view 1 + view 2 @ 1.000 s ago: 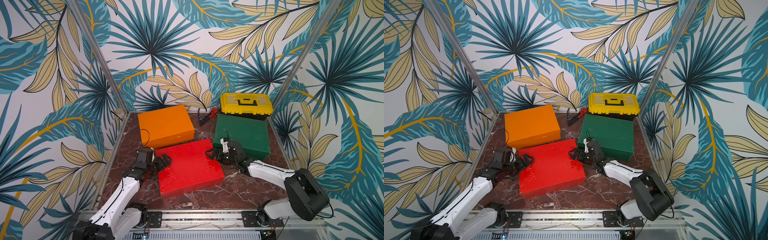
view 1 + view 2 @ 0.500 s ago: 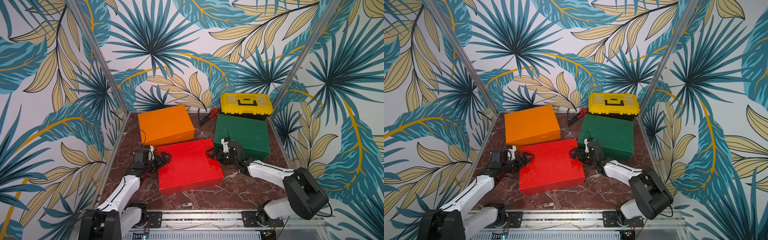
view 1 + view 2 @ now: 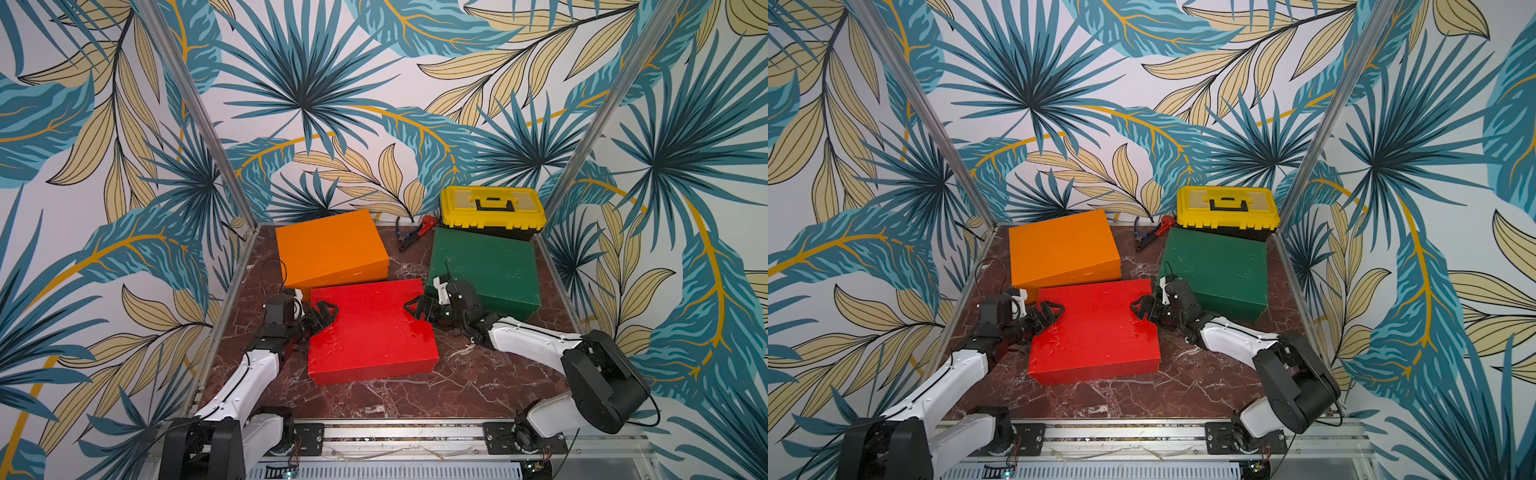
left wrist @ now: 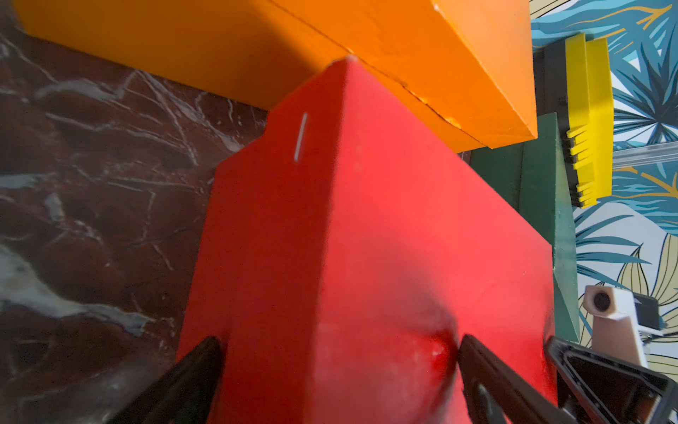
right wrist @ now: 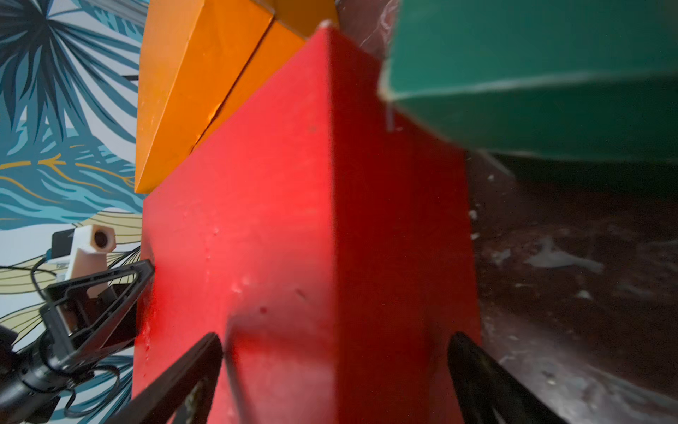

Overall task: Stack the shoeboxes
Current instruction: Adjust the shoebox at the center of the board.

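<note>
At lower centre of both top views: red shoebox (image 3: 370, 336) flat on table (image 3: 415, 395). Far left corner meets orange shoebox (image 3: 328, 245), upper left; touching or nearly so. Green shoebox (image 3: 486, 270) at right, just beside red one; contact not determinable.

Left tool (image 3: 325, 316), right tool (image 3: 412, 309): jaws spread wide, one tool at each short end of red shoebox, straddling its upper edge. No clamping evident.

Progress: nothing stacked; all three on table.

Remaining: lift red shoebox, set on another, add third.
</note>
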Robot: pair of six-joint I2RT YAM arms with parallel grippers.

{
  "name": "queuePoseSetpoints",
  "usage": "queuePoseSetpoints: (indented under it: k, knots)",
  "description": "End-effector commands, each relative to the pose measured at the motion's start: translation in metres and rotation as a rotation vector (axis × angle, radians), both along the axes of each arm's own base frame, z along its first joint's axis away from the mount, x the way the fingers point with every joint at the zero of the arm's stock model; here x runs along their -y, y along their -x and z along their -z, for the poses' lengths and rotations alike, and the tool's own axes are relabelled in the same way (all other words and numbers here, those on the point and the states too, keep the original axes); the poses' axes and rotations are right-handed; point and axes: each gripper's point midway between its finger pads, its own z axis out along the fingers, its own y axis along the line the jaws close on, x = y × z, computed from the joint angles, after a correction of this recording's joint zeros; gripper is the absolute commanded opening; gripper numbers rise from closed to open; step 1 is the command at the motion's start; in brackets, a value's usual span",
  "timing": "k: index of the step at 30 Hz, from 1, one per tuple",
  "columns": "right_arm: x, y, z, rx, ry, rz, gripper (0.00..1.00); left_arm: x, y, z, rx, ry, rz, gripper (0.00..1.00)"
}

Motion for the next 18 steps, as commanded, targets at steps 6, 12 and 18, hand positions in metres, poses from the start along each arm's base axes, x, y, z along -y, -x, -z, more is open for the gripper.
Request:
queuePoseSetpoints:
  k: [6,12,18]
  knots:
    - [-0.049,0.018,-0.032,-0.003,-0.14,-0.102,0.97,0.04,0.037,0.006,-0.148,0.173,0.152,1.0]
    - [-0.055,0.017,-0.024,-0.031,-0.135,-0.11,0.95,0.041,0.037,0.002,-0.139,0.179,0.15,1.0]
    - [-0.053,0.022,-0.013,-0.043,-0.039,-0.106,0.96,0.04,0.038,0.007,-0.151,0.164,0.148,1.0]
